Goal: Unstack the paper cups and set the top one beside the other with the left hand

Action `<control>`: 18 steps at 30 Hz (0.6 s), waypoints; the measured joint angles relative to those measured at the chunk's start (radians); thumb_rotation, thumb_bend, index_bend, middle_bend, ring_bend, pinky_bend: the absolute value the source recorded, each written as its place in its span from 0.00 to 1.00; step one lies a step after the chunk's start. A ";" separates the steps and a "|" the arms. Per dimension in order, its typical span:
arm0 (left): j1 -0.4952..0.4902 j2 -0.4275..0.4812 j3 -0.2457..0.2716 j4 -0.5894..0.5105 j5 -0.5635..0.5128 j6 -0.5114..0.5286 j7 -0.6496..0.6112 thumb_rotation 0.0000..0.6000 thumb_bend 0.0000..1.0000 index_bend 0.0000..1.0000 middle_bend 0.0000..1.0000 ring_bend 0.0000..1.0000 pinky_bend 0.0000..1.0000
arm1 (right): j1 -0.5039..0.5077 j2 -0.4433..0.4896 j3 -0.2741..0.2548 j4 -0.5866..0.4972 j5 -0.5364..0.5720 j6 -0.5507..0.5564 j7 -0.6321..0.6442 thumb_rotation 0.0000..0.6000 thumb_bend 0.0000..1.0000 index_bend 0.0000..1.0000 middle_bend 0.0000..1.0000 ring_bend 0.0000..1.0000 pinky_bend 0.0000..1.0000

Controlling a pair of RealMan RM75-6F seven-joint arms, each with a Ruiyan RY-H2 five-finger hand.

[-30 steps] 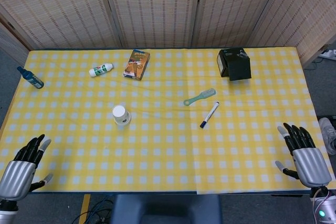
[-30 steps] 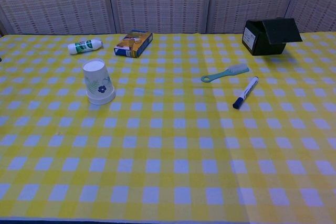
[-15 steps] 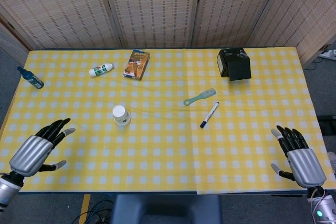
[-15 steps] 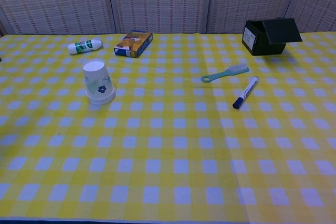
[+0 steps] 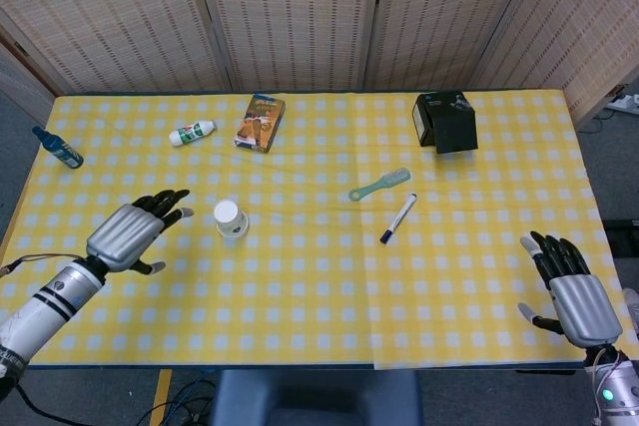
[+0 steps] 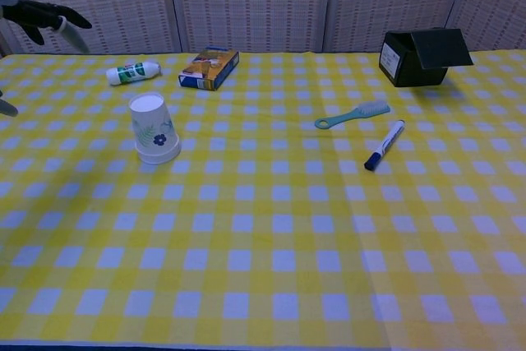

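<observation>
The stacked paper cups (image 5: 231, 218) (image 6: 154, 129) stand upside down on the yellow checked table, white with a blue flower print. My left hand (image 5: 135, 230) hovers just left of them, fingers spread and holding nothing, a short gap away; in the chest view only its fingertips (image 6: 51, 16) show at the top left edge. My right hand (image 5: 569, 293) rests open over the table's front right corner, far from the cups.
A teal brush (image 5: 380, 184) and a marker (image 5: 398, 217) lie right of centre. A black box (image 5: 446, 121) stands at the back right. A small box (image 5: 261, 122), a white bottle (image 5: 192, 133) and a blue bottle (image 5: 58, 147) lie along the back left.
My left hand has come from the front left corner and moved right and forward toward the cups. The right hand shifted slightly. The cups stayed put.
</observation>
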 measured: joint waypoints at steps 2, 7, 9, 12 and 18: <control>-0.047 -0.041 -0.012 0.042 -0.046 -0.050 0.022 1.00 0.20 0.20 0.00 0.00 0.22 | 0.008 -0.001 0.006 0.006 0.016 -0.017 0.006 1.00 0.21 0.02 0.00 0.00 0.00; -0.133 -0.128 -0.027 0.133 -0.121 -0.134 0.058 1.00 0.20 0.20 0.00 0.00 0.22 | 0.024 -0.005 0.014 0.025 0.033 -0.040 0.027 1.00 0.21 0.02 0.00 0.00 0.00; -0.162 -0.161 -0.029 0.167 -0.143 -0.158 0.070 1.00 0.20 0.20 0.00 0.00 0.22 | 0.025 -0.006 0.015 0.027 0.037 -0.042 0.032 1.00 0.21 0.02 0.00 0.00 0.00; -0.199 -0.203 -0.027 0.207 -0.177 -0.185 0.088 1.00 0.20 0.20 0.00 0.00 0.22 | 0.027 -0.004 0.016 0.030 0.037 -0.043 0.043 1.00 0.21 0.02 0.00 0.00 0.00; -0.230 -0.243 -0.010 0.225 -0.222 -0.186 0.136 1.00 0.20 0.20 0.00 0.00 0.22 | 0.024 0.002 0.008 0.037 -0.001 -0.014 0.073 1.00 0.21 0.02 0.00 0.00 0.00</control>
